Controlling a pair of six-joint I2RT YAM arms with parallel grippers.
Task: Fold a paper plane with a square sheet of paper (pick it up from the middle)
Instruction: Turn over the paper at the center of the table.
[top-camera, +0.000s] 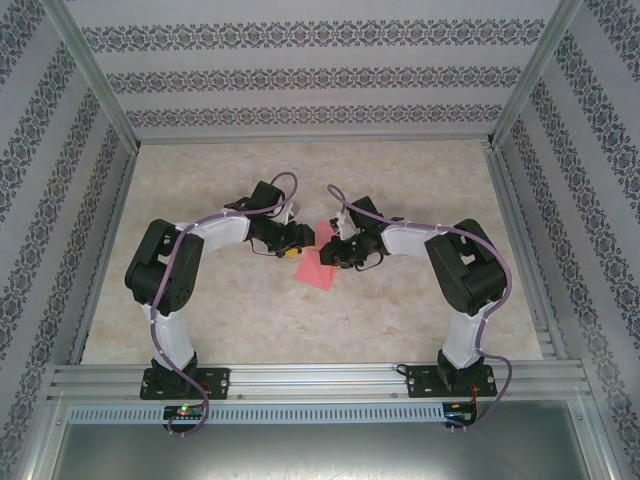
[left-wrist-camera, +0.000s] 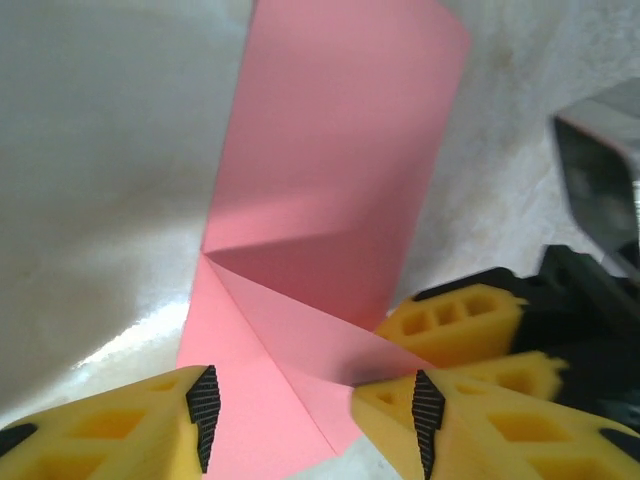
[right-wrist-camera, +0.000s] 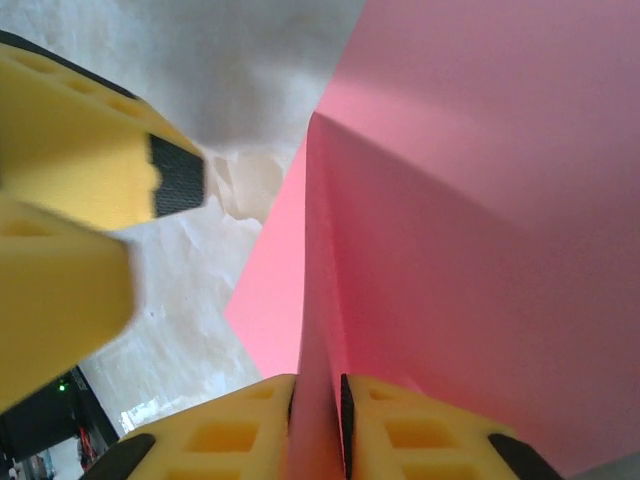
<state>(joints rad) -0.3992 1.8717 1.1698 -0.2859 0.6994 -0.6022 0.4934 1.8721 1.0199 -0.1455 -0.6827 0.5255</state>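
The square sheet of paper is pink-red and lies partly folded on the table between both arms. In the left wrist view the sheet shows a diagonal crease and a raised flap. My left gripper is open, its fingers straddling the sheet's near corner; it sits at the sheet's left in the top view. My right gripper is closing on a raised fold of the sheet and sits at the sheet's right. Its yellow fingers reach the flap's tip. The paper plane is not yet finished.
The pale marble-patterned table is walled by patterned panels, with aluminium rails along the near edge. The left gripper's yellow fingers stand close to the right gripper's left side. Both arms crowd the table's middle.
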